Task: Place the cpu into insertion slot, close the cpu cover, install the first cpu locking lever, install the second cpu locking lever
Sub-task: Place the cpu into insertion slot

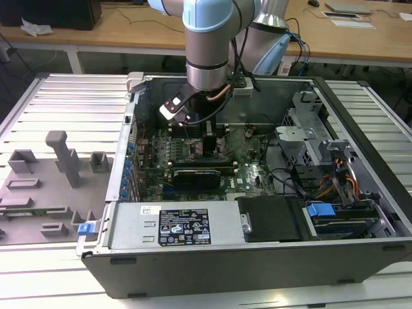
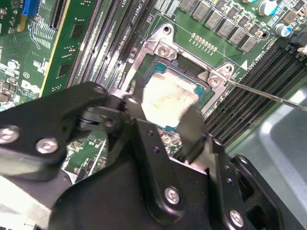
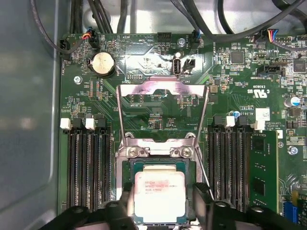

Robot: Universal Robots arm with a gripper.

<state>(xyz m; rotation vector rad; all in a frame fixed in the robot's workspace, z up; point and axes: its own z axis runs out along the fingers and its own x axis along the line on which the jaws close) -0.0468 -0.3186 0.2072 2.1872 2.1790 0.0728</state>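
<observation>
My black gripper (image 3: 164,194) straddles the silvery-grey square cpu (image 3: 158,189) lying in the black-rimmed insertion slot (image 3: 191,168), at 12 o'clock of the long black graphics card (image 1: 196,175) in the exterior view. It is spread, not gripping. The silver metal-frame cpu cover (image 3: 163,90) stands open.

Surface finish, open computer case
The cpu (image 3: 158,194) top is silvery metal, dully reflective; the cpu cover (image 3: 163,88) is thin bright sheet metal, glossy; the insertion slot (image 2: 184,68) rim is matt black. The pincer (image 2: 163,115) is smooth matt black with shiny screw heads (image 2: 172,195). The motherboard (image 3: 91,103) is glossy green laminate; the case (image 1: 257,267) is grey sheet metal; the tabletop (image 1: 71,103) is ribbed pale metal
</observation>
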